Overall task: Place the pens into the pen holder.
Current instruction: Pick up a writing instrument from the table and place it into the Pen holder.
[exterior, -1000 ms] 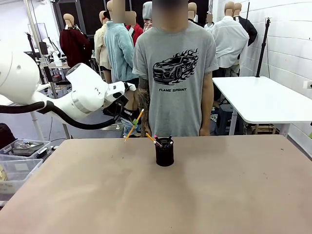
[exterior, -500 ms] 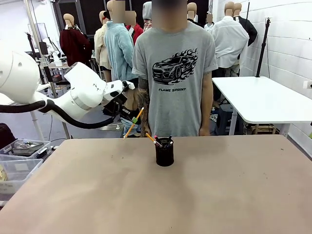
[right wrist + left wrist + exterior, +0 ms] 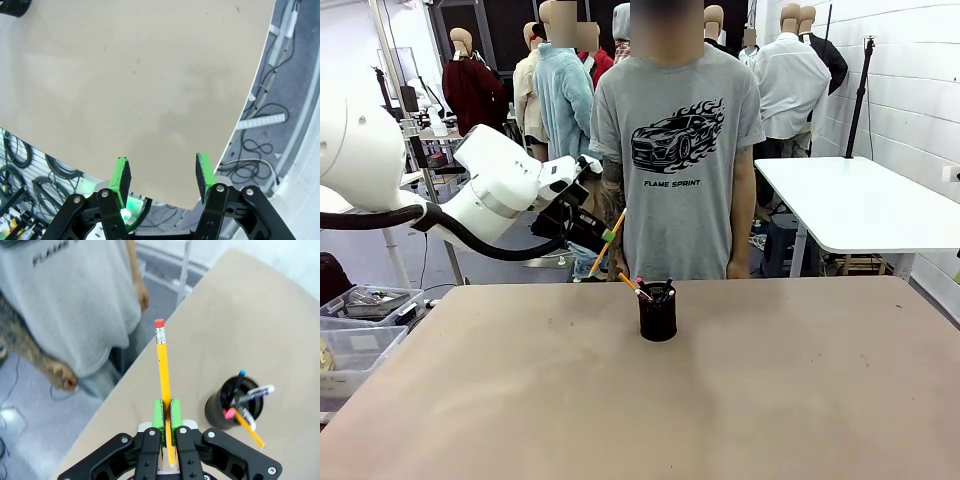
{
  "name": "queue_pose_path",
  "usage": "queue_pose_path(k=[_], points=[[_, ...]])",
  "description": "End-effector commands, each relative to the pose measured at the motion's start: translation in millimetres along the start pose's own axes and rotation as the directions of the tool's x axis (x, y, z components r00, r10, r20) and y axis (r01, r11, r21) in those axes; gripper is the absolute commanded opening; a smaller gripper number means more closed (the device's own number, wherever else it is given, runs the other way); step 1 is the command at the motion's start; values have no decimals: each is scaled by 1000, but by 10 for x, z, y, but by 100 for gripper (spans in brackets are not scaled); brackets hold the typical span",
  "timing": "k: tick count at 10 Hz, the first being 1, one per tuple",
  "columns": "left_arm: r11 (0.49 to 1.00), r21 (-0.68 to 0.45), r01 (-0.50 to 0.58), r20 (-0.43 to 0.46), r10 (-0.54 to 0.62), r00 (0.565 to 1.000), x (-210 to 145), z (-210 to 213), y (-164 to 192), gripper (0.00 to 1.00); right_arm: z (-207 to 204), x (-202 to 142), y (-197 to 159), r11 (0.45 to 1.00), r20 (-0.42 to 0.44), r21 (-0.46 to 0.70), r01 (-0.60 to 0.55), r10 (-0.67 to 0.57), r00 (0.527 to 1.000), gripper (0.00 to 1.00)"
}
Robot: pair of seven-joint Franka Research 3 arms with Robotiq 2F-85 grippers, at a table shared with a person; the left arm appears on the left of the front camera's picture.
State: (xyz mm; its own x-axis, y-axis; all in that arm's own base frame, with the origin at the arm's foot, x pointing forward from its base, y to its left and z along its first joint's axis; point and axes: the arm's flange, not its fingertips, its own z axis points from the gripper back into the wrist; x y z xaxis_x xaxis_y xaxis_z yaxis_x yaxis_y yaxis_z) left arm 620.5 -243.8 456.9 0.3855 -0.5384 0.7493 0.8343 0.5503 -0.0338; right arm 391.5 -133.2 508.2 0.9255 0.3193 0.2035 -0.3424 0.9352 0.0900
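Nearer the holder (image 3: 658,312) now, the left gripper (image 3: 610,236) carries the pencil (image 3: 607,241) clamped between its pads, above the table's (image 3: 770,390) far edge. Several pens and a pencil stand in the holder already. Next: carry over the rim, tip upright, release. Right gripper (image 3: 162,177) hangs half-open, empty, over bare table.

Bright even indoor light, soft shadows on table (image 3: 520,400); wrist views bend at edges, background slightly blurred.
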Motion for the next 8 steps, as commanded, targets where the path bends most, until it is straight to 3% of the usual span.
queue_pose_path(k=[1,4,6,8], points=[[981,-155,113,165,-87,982,-94,-5,65,0,-35,-9,-2,1000,0,-15,-2,2,1000,66],[934,-221,281,362,-190,913,3,-238,89,0,-35,-9,-2,1000,0,-15,-2,2,1000,66],[861,-362,356,422,-189,887,20,-492,90,0,-35,-9,-2,1000,0,-15,-2,2,1000,66],[818,-419,395,484,-167,859,4,-660,44,0,-35,-9,-2,1000,0,-15,-2,2,1000,66]])
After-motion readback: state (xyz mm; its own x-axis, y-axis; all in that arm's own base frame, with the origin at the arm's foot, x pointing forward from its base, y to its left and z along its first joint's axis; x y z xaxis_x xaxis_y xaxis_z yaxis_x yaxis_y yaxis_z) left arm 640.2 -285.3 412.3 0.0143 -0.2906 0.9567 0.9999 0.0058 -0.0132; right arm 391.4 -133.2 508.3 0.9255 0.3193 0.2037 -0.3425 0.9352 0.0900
